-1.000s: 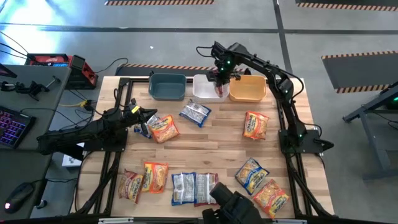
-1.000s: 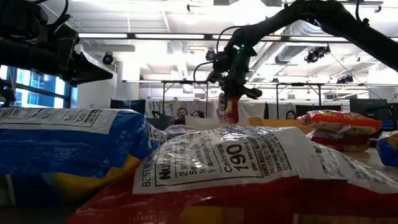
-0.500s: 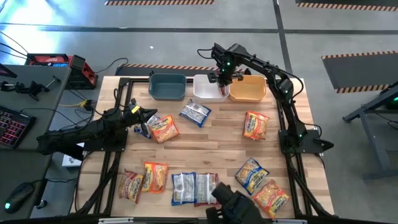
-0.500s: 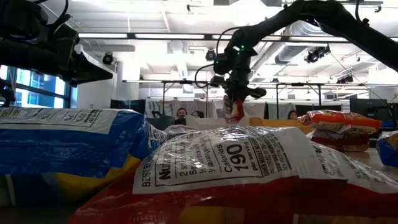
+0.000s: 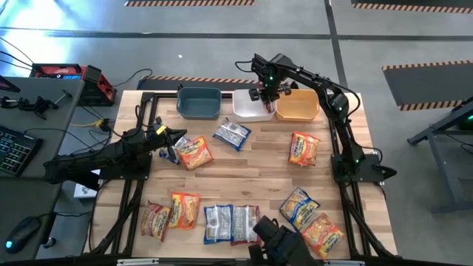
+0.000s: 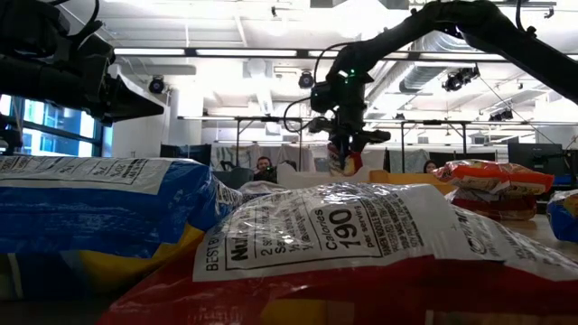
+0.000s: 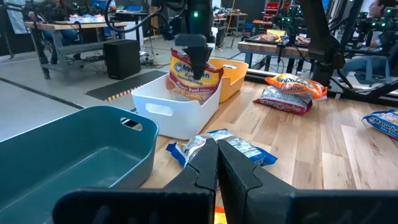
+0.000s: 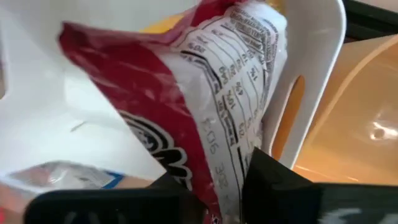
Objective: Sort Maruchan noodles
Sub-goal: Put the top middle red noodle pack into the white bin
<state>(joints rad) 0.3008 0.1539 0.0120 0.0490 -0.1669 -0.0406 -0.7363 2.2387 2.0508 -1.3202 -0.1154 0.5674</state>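
While the left hand (image 7: 216,163) waits pressed together over the desk's (image 5: 259,177) left side, the right hand (image 5: 267,94) hangs over the white bin (image 5: 247,109) at the far edge, pinching a white-maroon noodle packet (image 7: 193,74) that stands upright inside, against the wall next to the orange bin (image 5: 299,108). Other Maruchan noodles (image 5: 232,223) lie scattered over the desk; a dark-blue bin (image 5: 199,103) sits left of the white one.

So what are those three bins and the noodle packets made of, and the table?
The bins, blue, white and orange, look like smooth moulded plastic with cut-out handles. The noodle packets seem thin glossy plastic film, crinkled and shiny. The table looks like pale wooden planks with visible seams.
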